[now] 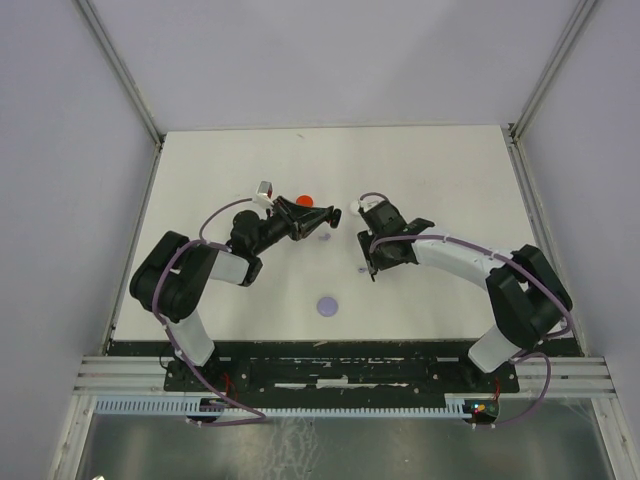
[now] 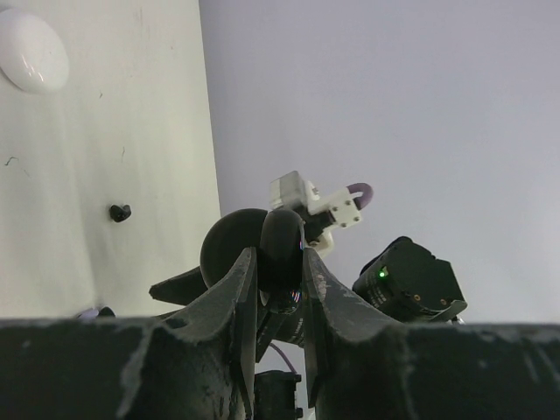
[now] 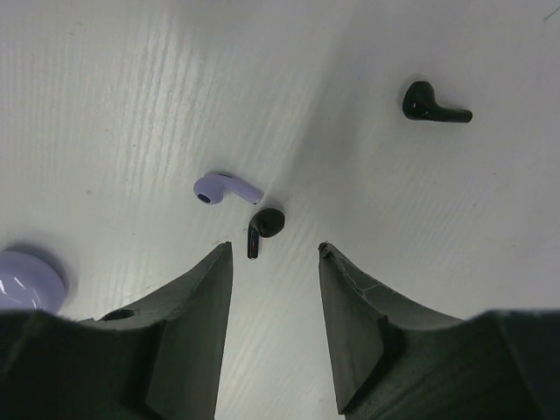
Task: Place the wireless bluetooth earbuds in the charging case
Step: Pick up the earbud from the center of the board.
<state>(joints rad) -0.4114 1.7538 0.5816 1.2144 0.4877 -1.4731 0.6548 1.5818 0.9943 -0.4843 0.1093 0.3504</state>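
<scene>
Left tool clamping black case, right tool near black earbud

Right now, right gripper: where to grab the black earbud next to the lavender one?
I'd pinch the black earbud across its rounded head, from straight above: it lies flat, stem thin. The lavender earbud sits close by, so keep jaws narrow.

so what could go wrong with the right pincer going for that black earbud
The black earbud lies just beyond the right pincer's tips, not between them, so closing now could miss it or flick it away. The lavender earbud lies close beside it and could be nudged or caught too. Only the left pincer steadies the dark case, so a hard push while inserting might shift it.
</scene>
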